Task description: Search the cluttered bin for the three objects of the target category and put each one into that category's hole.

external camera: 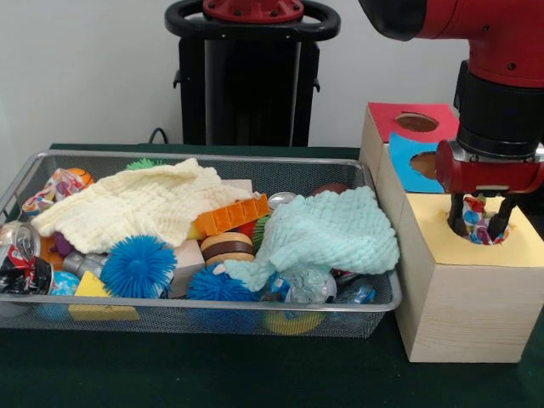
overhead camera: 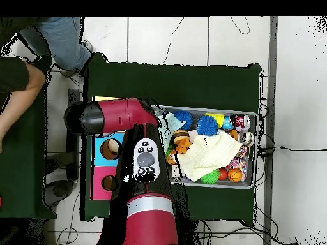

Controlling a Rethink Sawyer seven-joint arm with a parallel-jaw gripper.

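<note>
One polka-dot cloth (external camera: 478,223) is seen gripped between the fingers of the tool (external camera: 481,228), lowered into the yellow-faced hole (external camera: 486,228); release is not yet made. A further dotted cloth is discernible in the bin (external camera: 204,316). The hole is hidden by the arm overhead; a person (overhead camera: 29,67) is shown there only.

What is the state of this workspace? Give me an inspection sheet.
Surface: dark green table.
Job's things: wire bin full; polka-dot cloth at the yellow hole.
Clutter: yellow knitted cloth, mint knitted cloth, blue spiky ball, crushed can.
Grippers: gripper mostly open around the polka-dot cloth, over the yellow hole.
Cables: loose cables on the floor.
Surroundings: person beside the table; red box face, blue box face.
</note>
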